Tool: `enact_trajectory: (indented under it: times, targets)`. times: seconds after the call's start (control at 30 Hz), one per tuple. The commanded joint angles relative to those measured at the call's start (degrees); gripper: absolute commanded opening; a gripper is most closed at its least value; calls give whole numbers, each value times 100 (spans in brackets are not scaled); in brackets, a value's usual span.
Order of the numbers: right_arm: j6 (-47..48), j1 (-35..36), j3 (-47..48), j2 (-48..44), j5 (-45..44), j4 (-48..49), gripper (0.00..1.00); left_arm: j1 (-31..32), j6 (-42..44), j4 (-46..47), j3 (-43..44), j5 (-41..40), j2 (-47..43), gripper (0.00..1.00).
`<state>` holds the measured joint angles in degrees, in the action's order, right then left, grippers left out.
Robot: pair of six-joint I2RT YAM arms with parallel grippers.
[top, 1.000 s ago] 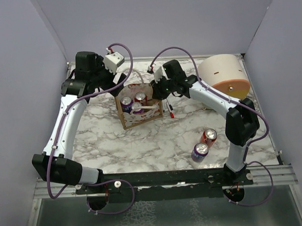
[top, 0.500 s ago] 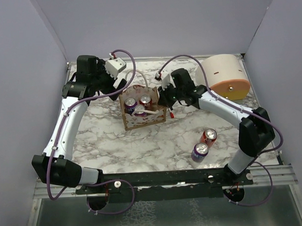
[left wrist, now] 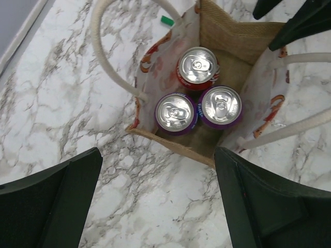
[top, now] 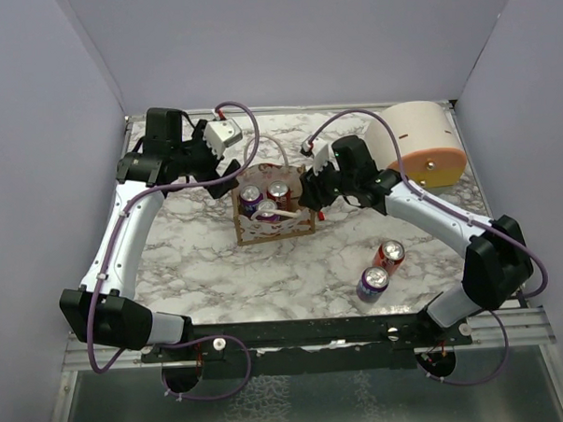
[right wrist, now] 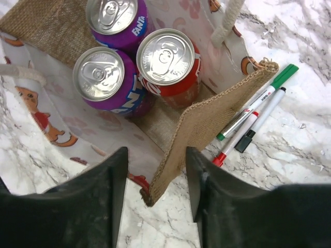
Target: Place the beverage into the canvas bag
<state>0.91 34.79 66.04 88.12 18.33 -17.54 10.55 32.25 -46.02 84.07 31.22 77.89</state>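
Observation:
The canvas bag [top: 275, 227] stands at the table's back middle with white rope handles. Three beverage cans stand inside it: a red one [left wrist: 198, 66] and two purple ones [left wrist: 176, 113] [left wrist: 221, 105]. My left gripper [top: 222, 172] is open and empty, hovering over the marble just left of the bag [left wrist: 227, 31]. My right gripper [top: 309, 196] is open, and its fingers [right wrist: 116, 206] straddle the bag's right burlap wall [right wrist: 201, 124] with a gap on both sides. A red can [top: 390, 254] and a purple can [top: 372, 283] stand on the table at the front right.
A cream dome-shaped container [top: 417, 144] with an orange rim lies at the back right corner. Three markers [right wrist: 253, 116] lie on the marble right beside the bag's right wall. Grey walls enclose the table.
The bag has slid to the right across the table together with my right gripper. My left gripper has followed to the right, staying at the bag's left side.

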Motion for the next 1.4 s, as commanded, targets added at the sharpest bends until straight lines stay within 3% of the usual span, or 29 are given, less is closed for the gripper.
enact_trajectory:
  times: [0.0, 0.07, 0.13, 0.33, 0.53, 0.77, 0.97, 1.37]
  targets:
    - [517, -7, 11, -392, 303, -85, 59, 82, 370, -424, 59, 1074, -122, 92]
    - [780, -15, -15, -535, 322, -185, 70, 91, 426, -451, -98, 1321, -196, 90]
    - [1041, -16, 15, -664, 276, -368, 73, 118, 543, -532, -254, 1589, -273, 89]
    - [1643, -515, -63, -1258, 471, -1084, 76, 263, 841, -921, -484, 1819, -283, 85]
    - [2490, -1114, 77, -1785, 913, -2305, 78, 717, 922, -848, -620, 1601, -249, 85]
    - [2787, -2170, 325, -2061, 692, -3812, 79, 1122, 889, -683, -561, 1225, 2, 82]
    - [2905, -2248, 65, -2217, 176, -4609, 80, 1168, 908, -633, -605, 1297, -32, 82]
    - [3257, -2248, -268, -1763, 633, -4956, 82, 1274, 933, -663, -625, 1254, -79, 83]
